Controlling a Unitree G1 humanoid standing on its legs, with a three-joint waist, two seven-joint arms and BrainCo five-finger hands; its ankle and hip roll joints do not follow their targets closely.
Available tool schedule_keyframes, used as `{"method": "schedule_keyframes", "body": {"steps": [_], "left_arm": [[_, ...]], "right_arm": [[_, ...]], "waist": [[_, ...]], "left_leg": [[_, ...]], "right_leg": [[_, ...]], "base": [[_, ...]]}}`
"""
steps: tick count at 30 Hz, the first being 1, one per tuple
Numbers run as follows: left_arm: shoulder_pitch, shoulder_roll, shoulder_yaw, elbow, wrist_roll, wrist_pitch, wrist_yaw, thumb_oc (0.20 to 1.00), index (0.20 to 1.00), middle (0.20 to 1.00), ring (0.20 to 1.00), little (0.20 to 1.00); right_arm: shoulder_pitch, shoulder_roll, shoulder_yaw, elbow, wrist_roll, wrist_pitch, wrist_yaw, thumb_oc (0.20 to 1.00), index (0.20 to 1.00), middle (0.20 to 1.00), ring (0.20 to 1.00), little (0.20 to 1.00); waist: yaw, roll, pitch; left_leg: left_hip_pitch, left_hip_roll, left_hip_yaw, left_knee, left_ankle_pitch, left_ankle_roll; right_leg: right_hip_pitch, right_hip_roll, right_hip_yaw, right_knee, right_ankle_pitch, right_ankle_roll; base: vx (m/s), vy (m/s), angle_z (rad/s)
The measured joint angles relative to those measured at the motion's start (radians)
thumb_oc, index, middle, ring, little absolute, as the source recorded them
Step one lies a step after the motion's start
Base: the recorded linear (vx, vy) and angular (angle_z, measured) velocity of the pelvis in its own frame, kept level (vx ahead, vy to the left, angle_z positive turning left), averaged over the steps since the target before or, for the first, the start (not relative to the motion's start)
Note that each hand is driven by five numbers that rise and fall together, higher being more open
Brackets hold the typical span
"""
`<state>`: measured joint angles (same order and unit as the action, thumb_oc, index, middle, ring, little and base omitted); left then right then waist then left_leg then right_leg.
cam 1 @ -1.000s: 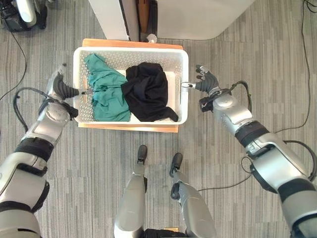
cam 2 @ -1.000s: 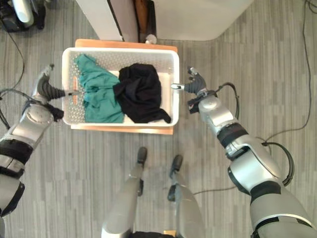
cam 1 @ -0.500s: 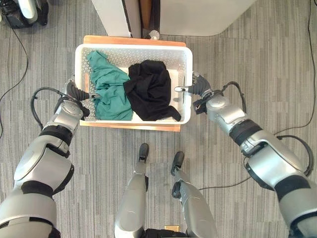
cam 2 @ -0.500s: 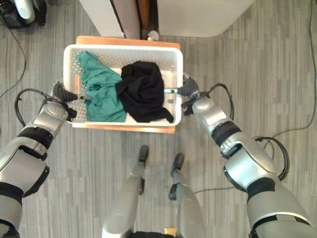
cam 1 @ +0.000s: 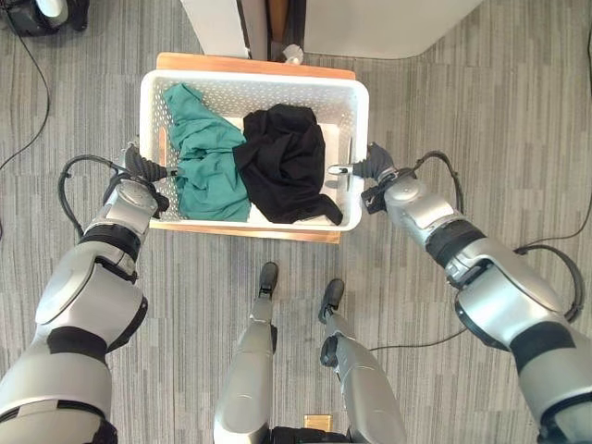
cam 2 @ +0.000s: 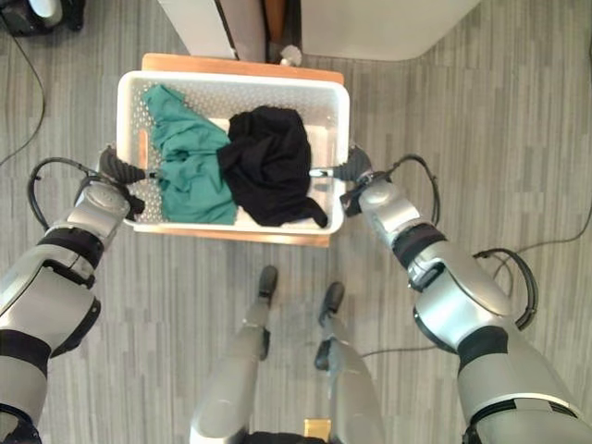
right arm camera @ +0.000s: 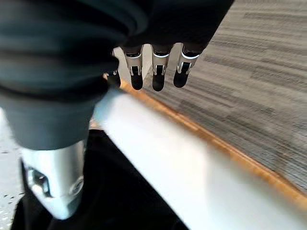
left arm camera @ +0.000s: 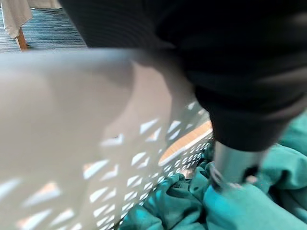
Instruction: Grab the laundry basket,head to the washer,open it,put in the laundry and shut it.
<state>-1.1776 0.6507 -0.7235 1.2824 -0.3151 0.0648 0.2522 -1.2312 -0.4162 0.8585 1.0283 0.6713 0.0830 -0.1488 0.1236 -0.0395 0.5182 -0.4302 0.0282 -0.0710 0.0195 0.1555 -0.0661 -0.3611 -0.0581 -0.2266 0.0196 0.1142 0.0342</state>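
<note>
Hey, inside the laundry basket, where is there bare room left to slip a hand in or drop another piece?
Inside the basket, bare bottom shows along the far wall and in the far right corner beyond the black garment. A narrow strip runs by the right wall. The middle is crowded: the green garment meets the black one. The left hand and right hand straddle the side walls.

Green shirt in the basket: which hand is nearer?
Left. The left hand at the basket's left wall beside the green shirt; the right hand at the opposite wall.
</note>
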Motion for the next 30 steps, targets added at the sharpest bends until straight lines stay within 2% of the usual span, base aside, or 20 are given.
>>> {"method": "schedule_keyframes", "body": {"steps": [1, 4, 9, 14, 17, 19, 23, 25, 27, 28, 30], "left_arm": [[0.001, 0.000, -0.006, 0.000, 0.000, -0.001, -0.001, 0.200, 0.200, 0.200, 0.200, 0.200], [0.002, 0.003, -0.012, -0.008, 0.000, -0.001, -0.008, 0.200, 0.200, 0.200, 0.200, 0.200], [0.039, 0.062, -0.118, -0.119, 0.021, -0.010, -0.040, 0.200, 0.200, 0.200, 0.200, 0.200], [0.047, 0.051, -0.113, -0.130, 0.079, -0.016, -0.035, 0.200, 0.200, 0.200, 0.200, 0.200], [0.092, 0.074, -0.112, -0.222, 0.102, -0.004, -0.031, 0.200, 0.200, 0.200, 0.200, 0.200], [0.171, 0.162, -0.113, -0.442, 0.102, 0.004, -0.040, 0.200, 0.200, 0.200, 0.200, 0.200], [0.357, 0.230, -0.077, -0.712, 0.078, -0.003, -0.065, 0.200, 0.200, 0.200, 0.200, 0.200], [0.431, 0.245, -0.064, -0.811, 0.050, -0.011, -0.076, 0.200, 0.200, 0.200, 0.200, 0.200], [0.509, 0.248, -0.057, -0.913, 0.014, -0.019, -0.099, 0.200, 0.200, 0.200, 0.200, 0.200], [0.550, 0.249, -0.051, -0.969, 0.006, -0.016, -0.118, 0.200, 0.200, 0.200, 0.200, 0.200], [0.619, 0.240, -0.028, -1.029, 0.002, -0.018, -0.135, 0.200, 0.200, 0.200, 0.200, 0.200]], "right_arm": [[-0.005, 0.009, 0.000, 0.019, 0.000, 0.000, 0.002, 0.200, 0.200, 0.200, 0.200, 0.200], [-0.026, 0.031, 0.000, 0.058, -0.016, 0.000, 0.003, 0.200, 0.200, 0.200, 0.200, 0.200], [-0.031, 0.026, -0.001, 0.084, -0.021, 0.003, -0.007, 0.200, 0.200, 0.200, 0.200, 0.200], [-0.023, 0.026, -0.006, 0.099, -0.053, 0.005, -0.022, 0.200, 0.200, 0.200, 0.200, 0.200], [0.006, 0.011, -0.031, 0.082, -0.058, 0.008, -0.025, 0.200, 0.200, 0.200, 0.200, 0.200], [0.067, -0.059, -0.037, -0.020, -0.057, 0.030, -0.027, 0.200, 0.200, 0.200, 0.200, 0.200], [0.263, -0.200, -0.103, -0.246, -0.056, 0.050, -0.026, 0.200, 0.200, 0.200, 0.200, 0.200], [0.349, -0.260, -0.136, -0.348, -0.057, 0.055, -0.020, 0.200, 0.200, 0.200, 0.200, 0.200], [0.470, -0.330, -0.218, -0.451, -0.056, 0.050, -0.009, 0.200, 0.200, 0.200, 0.200, 0.200], [0.574, -0.360, -0.302, -0.531, -0.057, 0.051, 0.005, 0.200, 0.200, 0.200, 0.200, 0.200], [0.679, -0.390, -0.354, -0.597, -0.057, 0.051, 0.018, 0.200, 0.200, 0.200, 0.200, 0.200]], "waist": [[0.000, -0.001, 0.000], [-0.001, -0.002, -0.001], [0.001, -0.008, -0.005], [0.001, -0.012, -0.007], [0.002, -0.014, -0.010], [0.003, -0.015, -0.010], [0.004, -0.014, -0.010], [0.002, -0.013, -0.016], [-0.007, -0.010, -0.024], [-0.015, -0.009, -0.023], [-0.043, -0.011, -0.050]], "left_leg": [[0.000, 0.000, 0.000, 0.000, 0.000, 0.000], [0.000, 0.000, 0.000, 0.001, 0.000, 0.000], [-0.002, -0.004, 0.000, 0.001, -0.001, -0.002], [0.004, -0.010, 0.001, 0.001, 0.000, 0.000], [0.014, -0.011, 0.002, 0.001, 0.001, 0.002], [0.018, -0.011, 0.002, 0.001, 0.005, 0.006], [0.088, -0.013, 0.014, -0.018, 0.003, 0.007], [0.115, -0.012, 0.022, -0.033, -0.004, 0.009], [0.152, -0.011, 0.027, -0.046, -0.010, 0.015], [0.190, -0.010, 0.030, -0.052, -0.012, 0.019], [0.237, -0.011, 0.030, -0.066, -0.020, 0.024]], "right_leg": [[0.000, 0.000, 0.000, 0.000, 0.000, 0.000], [-0.001, 0.000, 0.000, 0.001, 0.000, 0.000], [-0.004, -0.005, 0.000, 0.008, 0.000, 0.001], [-0.001, -0.011, 0.002, 0.014, -0.001, 0.002], [0.008, -0.013, 0.004, 0.014, -0.001, 0.002], [0.013, -0.012, 0.004, 0.012, 0.000, 0.002], [0.070, -0.015, 0.022, 0.004, -0.003, 0.005], [0.090, -0.015, 0.027, -0.001, -0.009, 0.009], [0.120, -0.013, 0.034, -0.005, -0.012, 0.009], [0.156, -0.013, 0.036, -0.004, -0.017, 0.012], [0.195, -0.016, 0.038, -0.007, -0.031, 0.017]], "base": [[0.00, 0.000, 0.00], [0.00, 0.000, 0.00], [0.00, 0.000, 0.00], [0.00, 0.000, 0.00], [0.01, 0.006, 0.00], [0.02, 0.012, 0.01], [0.08, 0.014, -0.08], [0.12, 0.014, -0.09], [0.18, 0.030, -0.10], [0.15, 0.021, -0.06], [0.14, 0.022, -0.04]]}}
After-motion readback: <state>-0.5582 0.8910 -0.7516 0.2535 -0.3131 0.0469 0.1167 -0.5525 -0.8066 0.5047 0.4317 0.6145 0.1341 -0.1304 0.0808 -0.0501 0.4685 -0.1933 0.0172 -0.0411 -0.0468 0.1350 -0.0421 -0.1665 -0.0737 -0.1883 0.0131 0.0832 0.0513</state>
